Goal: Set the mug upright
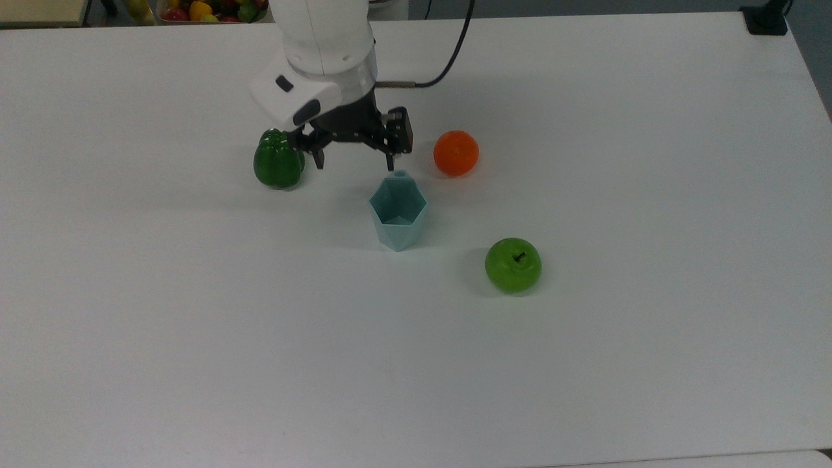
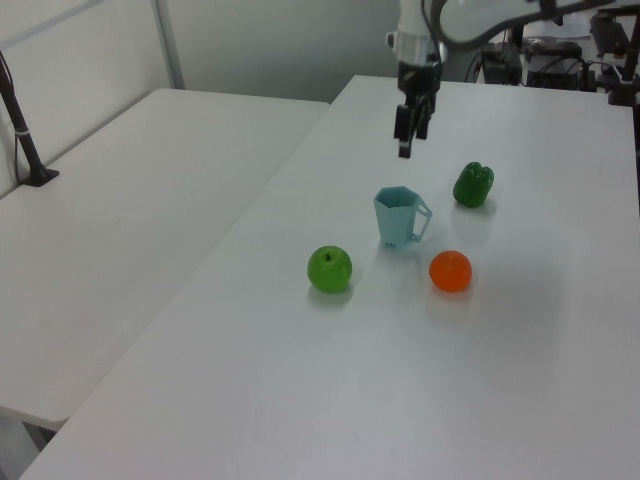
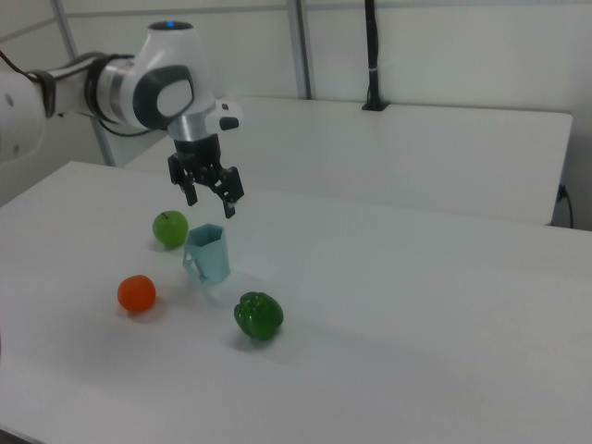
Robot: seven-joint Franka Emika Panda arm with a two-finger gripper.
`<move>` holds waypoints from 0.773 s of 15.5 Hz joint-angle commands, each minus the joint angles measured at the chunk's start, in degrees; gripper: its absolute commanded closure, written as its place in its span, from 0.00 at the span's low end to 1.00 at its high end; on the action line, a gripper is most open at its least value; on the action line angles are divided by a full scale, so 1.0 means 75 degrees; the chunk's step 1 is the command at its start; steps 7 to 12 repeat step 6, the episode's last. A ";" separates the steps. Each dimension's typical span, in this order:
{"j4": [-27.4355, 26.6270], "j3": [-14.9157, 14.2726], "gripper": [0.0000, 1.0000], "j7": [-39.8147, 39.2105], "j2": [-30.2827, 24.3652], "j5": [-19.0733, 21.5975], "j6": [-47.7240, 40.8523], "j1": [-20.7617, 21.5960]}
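The pale blue faceted mug (image 1: 398, 211) stands upright on the white table (image 1: 585, 364), rim up, with its small handle on the far side in the top view. The left view shows the mug (image 2: 400, 215) with the handle toward the left view's right. My gripper (image 1: 355, 162) hangs open above and behind the mug, clear of it, with nothing between its fingers. In the right view the gripper (image 3: 212, 205) floats just above the mug (image 3: 209, 254), apart from its rim. The left view has the gripper (image 2: 410, 140) well above the mug.
A green pepper (image 1: 277, 162) lies just left of the gripper in the top view. An orange (image 1: 456, 153) sits right of it, and a green apple (image 1: 513, 264) lies near the mug's right. A fruit bin (image 1: 208, 10) is beyond the table's far edge.
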 commanded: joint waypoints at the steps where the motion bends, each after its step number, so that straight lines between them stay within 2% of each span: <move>1: -0.0228 -0.0042 0.00 0.0094 -0.0738 -0.0096 -0.1038 -0.0298; 4: -0.0240 -0.0065 0.00 0.0478 -0.0938 -0.0166 -0.1121 -0.0347; 6: -0.0228 -0.0042 0.00 0.0912 -0.0950 -0.0516 -0.1098 -0.0323; 12: -0.0228 -0.0042 0.00 0.0912 -0.0950 -0.0516 -0.1098 -0.0323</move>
